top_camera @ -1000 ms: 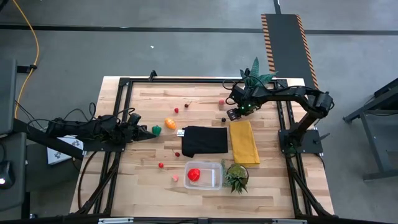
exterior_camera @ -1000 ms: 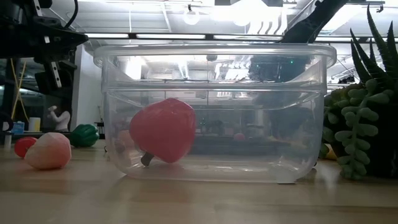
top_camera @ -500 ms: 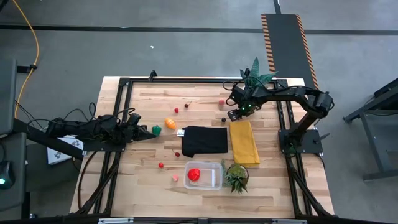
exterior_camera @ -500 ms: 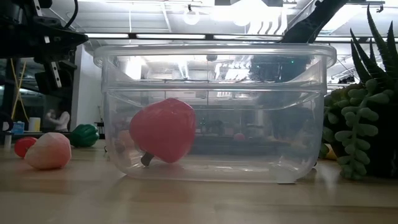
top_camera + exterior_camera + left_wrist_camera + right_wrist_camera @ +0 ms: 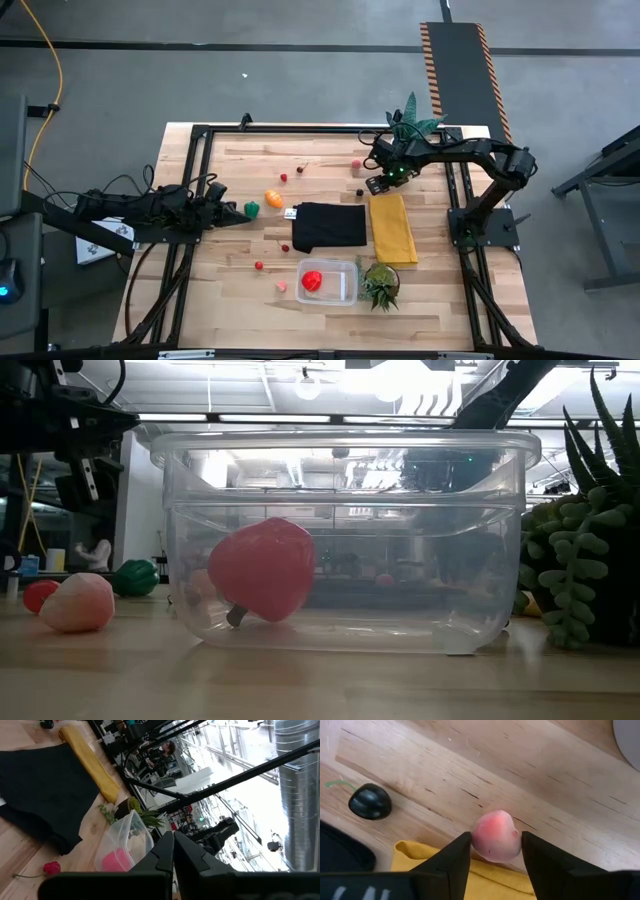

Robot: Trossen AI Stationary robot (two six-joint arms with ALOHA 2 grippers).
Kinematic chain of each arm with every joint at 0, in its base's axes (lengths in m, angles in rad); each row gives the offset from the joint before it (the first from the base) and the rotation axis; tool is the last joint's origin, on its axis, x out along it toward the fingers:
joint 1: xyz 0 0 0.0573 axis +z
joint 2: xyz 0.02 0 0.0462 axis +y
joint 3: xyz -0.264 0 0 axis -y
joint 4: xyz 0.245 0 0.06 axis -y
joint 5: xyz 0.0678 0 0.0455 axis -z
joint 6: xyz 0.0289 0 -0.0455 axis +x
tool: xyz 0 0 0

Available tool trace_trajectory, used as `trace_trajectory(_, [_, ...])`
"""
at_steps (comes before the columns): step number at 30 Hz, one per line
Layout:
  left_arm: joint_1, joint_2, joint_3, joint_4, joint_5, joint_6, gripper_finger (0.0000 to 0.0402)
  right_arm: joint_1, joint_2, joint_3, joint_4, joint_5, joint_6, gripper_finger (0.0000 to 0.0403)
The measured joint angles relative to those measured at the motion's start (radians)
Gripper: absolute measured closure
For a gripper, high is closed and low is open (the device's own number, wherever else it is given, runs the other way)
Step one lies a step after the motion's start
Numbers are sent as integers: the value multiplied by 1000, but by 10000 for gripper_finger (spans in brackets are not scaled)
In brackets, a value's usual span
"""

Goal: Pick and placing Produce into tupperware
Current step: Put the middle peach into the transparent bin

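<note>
**Right claw drew in on a pink toy fruit; the tub held one piece**

A pale wooden table [image 5: 230,300] stood on a grey workshop floor. Toward its far right corner, the right gripper [image 5: 375,184] hung at the far end of a yellow cloth [image 5: 393,230]. The arm's position matched that of a second before, but the fingers had narrowed, so they pressed both sides of a pink toy fruit [image 5: 496,837]. Whether it was off the wood could not be told. A dark berry [image 5: 370,802] lay nearby.

The clear tupperware [image 5: 347,283] sat by the near edge, well apart, holding only a red fruit [image 5: 312,281]. So a second piece looked gripped but not yet carried over.

The left gripper [image 5: 240,212] waited closed at the left edge, beside a green toy vegetable [image 5: 251,209].
</note>
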Motion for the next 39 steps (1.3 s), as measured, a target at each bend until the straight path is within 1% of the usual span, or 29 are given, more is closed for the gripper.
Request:
trace_trajectory(5, [0, 0, 0, 0, 0, 0, 401, 0, 0, 0, 0, 0, 0, 263])
trace_trajectory(13, [0, 0, 0, 0, 0, 1, 401, 0, 0, 0, -1, 0, 0, 265])
trace_trajectory(18, [0, 0, 0, 1, 0, 2, 401, 0, 0, 13, -32, -32, 4, 265])
trace_trajectory(25, [0, 0, 0, 1, 0, 2, 401, 2, 0, 102, -118, -45, -12, 265])
trace_trajectory(39, [0, 0, 0, 1, -1, 5, 401, 47, 0, 338, -172, -45, -58, 265])
